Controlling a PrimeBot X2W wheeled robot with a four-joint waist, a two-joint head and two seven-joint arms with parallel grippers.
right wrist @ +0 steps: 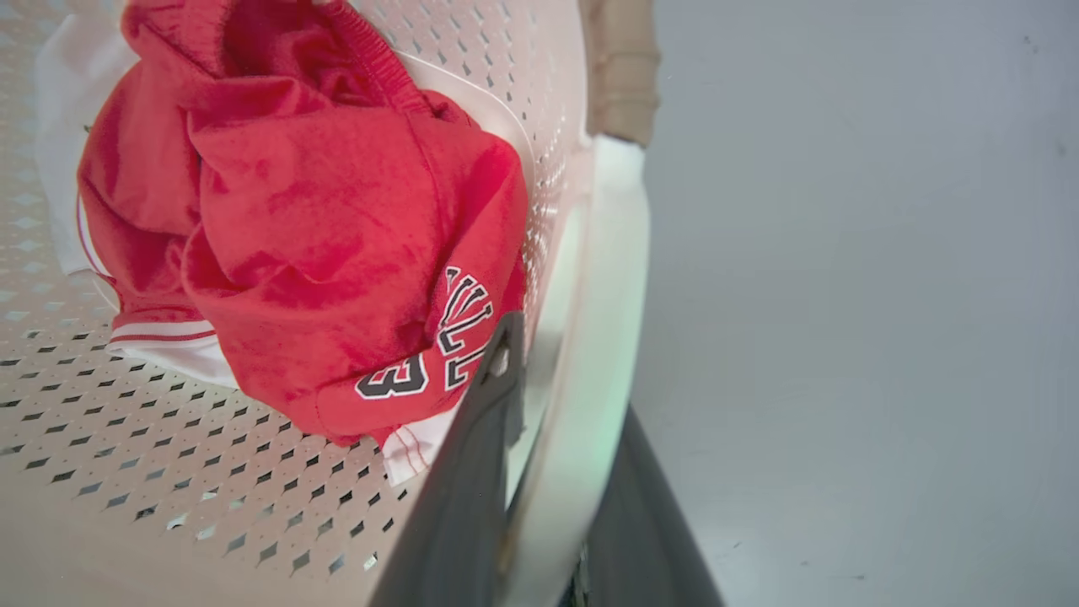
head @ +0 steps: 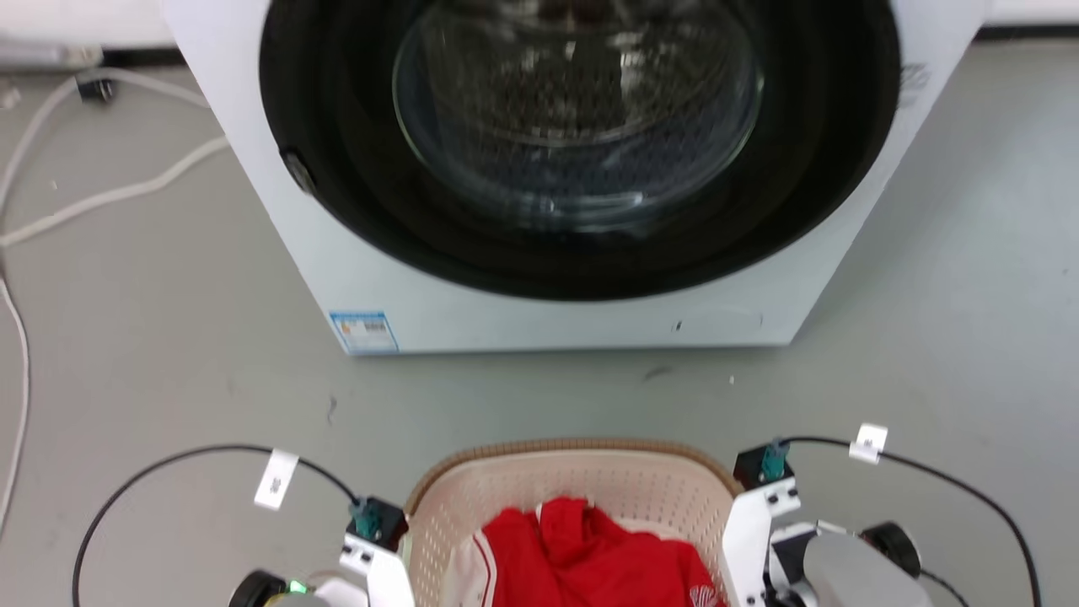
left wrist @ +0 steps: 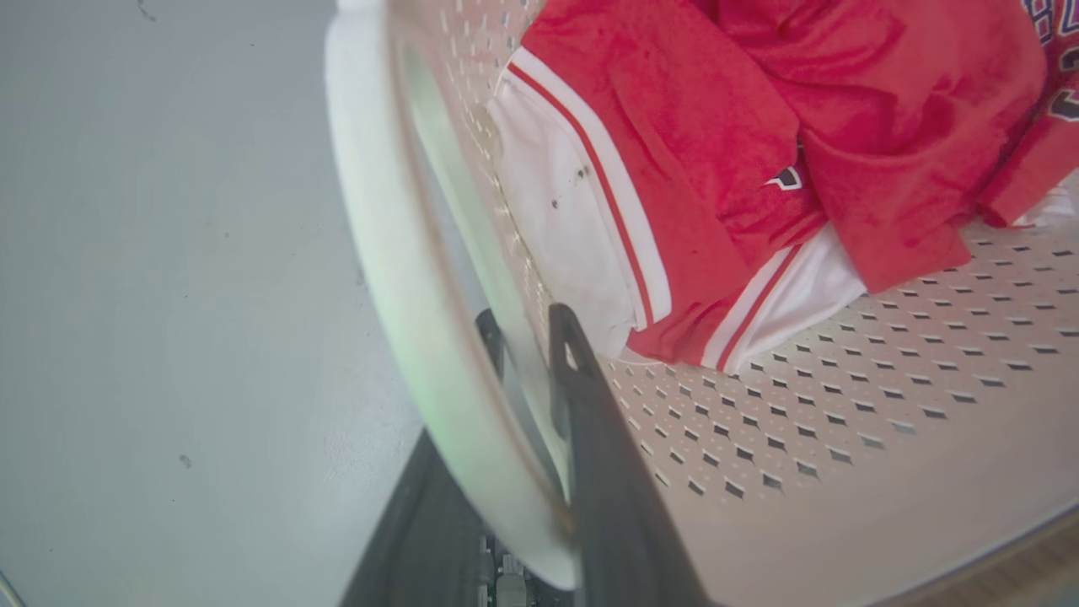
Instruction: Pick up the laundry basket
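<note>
The laundry basket (head: 573, 448) is cream and perforated with a brown woven rim. It sits on the grey floor at the bottom of the head view and holds a red and white garment (head: 590, 548). My two wrists flank it, left (head: 375, 539) and right (head: 759, 506). In the left wrist view my left gripper (left wrist: 523, 337) is shut on the basket's white side handle (left wrist: 379, 253), one finger inside the wall and one outside. My right gripper (right wrist: 565, 379) clamps the opposite white handle (right wrist: 611, 278) the same way, beside the red garment (right wrist: 320, 211).
A white washing machine (head: 379, 278) with its round dark door (head: 582, 143) stands just beyond the basket. White cables (head: 110, 194) trail over the floor at the far left. Black arm cables (head: 169, 464) arc on both sides of the basket.
</note>
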